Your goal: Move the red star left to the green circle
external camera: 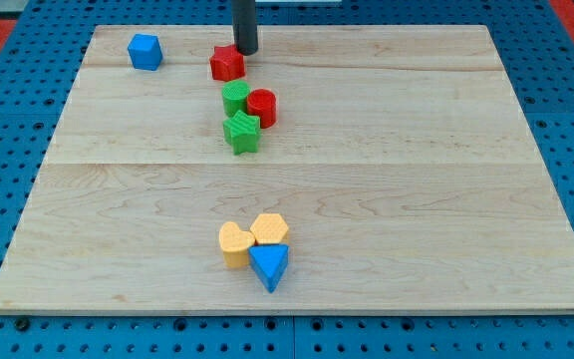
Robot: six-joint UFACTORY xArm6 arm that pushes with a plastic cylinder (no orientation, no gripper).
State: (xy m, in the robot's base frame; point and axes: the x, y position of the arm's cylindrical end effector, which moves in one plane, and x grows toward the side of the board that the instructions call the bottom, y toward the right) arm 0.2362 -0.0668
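Observation:
The red star (226,64) lies near the view's top, left of centre. My tip (246,51) stands just to the star's upper right, close to or touching it. The green circle (234,98) sits just below the star, with a small gap between them. A red circle (262,107) touches the green circle's right side. A green star (241,132) lies just below the green circle, touching it.
A blue block (144,51) sits at the view's top left. Near the view's bottom, two yellow blocks (234,242) (269,228) and a blue triangle (269,265) are clustered together. The wooden board (417,199) rests on a blue pegboard.

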